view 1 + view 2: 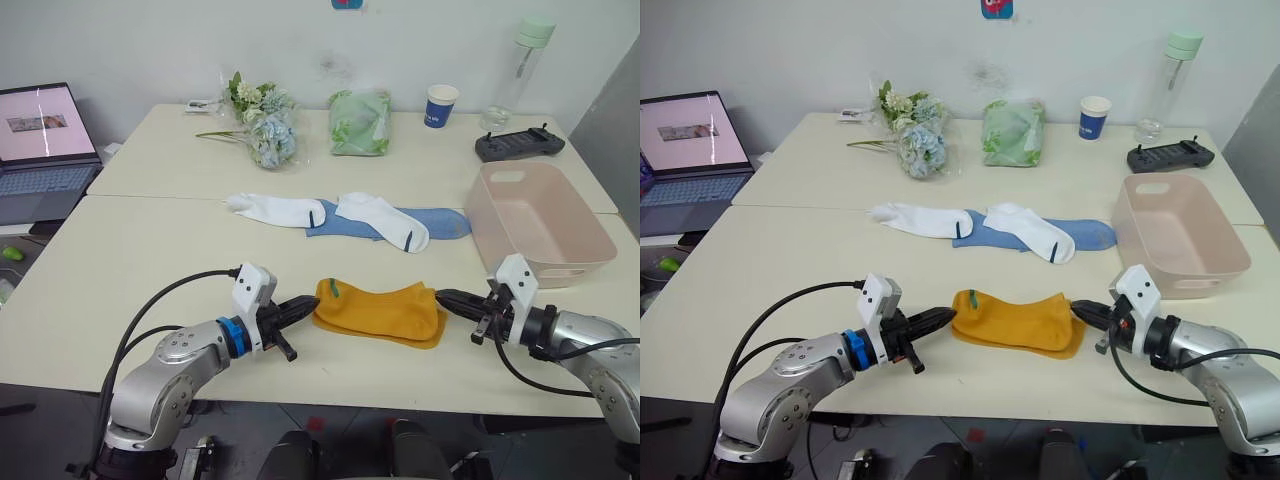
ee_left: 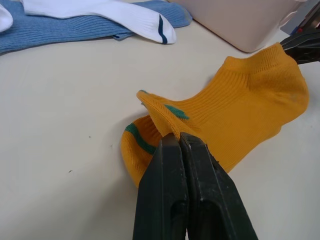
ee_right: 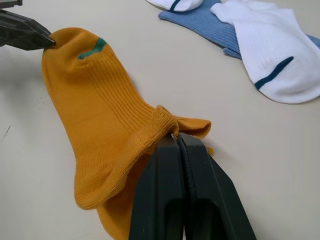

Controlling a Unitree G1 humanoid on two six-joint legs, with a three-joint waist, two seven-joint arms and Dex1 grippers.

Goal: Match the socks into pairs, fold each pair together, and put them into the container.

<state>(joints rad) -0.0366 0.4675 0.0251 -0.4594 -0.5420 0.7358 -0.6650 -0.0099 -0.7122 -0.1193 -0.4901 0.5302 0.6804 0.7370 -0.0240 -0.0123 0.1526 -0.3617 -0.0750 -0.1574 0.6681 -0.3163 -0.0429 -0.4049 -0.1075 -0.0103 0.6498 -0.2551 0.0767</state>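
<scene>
1. Task is at an early stage: the two yellow socks (image 1: 380, 310) lie stacked as a matched pair near the front edge of the table (image 1: 150, 250), not folded yet by the look of it.
2. Left gripper (image 1: 308, 306) has its fingers pinched shut on the toe end of the yellow socks, the end with the green mark; the left wrist view shows the fabric nipped and slightly lifted at the tips.
3. White socks (image 1: 275, 209) and blue socks (image 1: 440, 222) sit mid-table, unsorted. One white sock lies beside the blue ones, the other lies across them; no pair made there.
4. Right gripper (image 1: 447, 299) is also clamped closed, on the cuff end of the yellow socks; the right wrist view shows the cuff bunched between its tips.
5. Pink tub (image 1: 590, 240) stands at the right edge of the table, nothing inside as far as can be seen.
6. Left to do, I judge: fold the yellow pair and drop it in the tub, then pair, fold and store white and blue.
</scene>
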